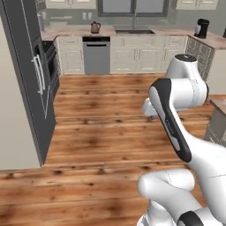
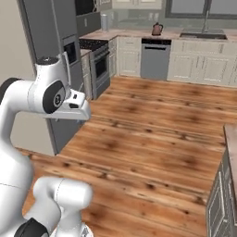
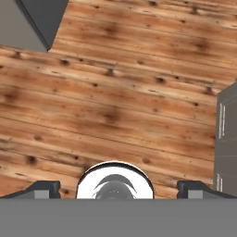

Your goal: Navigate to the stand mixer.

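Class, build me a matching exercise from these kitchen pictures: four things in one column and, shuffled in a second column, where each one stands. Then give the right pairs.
Things:
1. kettle
2. dishwasher
3. coffee maker
4. fridge

Places:
A. tall dark unit at the left of the wooden floor
B. on the counter at the far right, by the corner
C. on the back counter, left of the sink
D. set into the back cabinets, below the counter

Pairs: 1-C, 2-D, 3-B, 4-A
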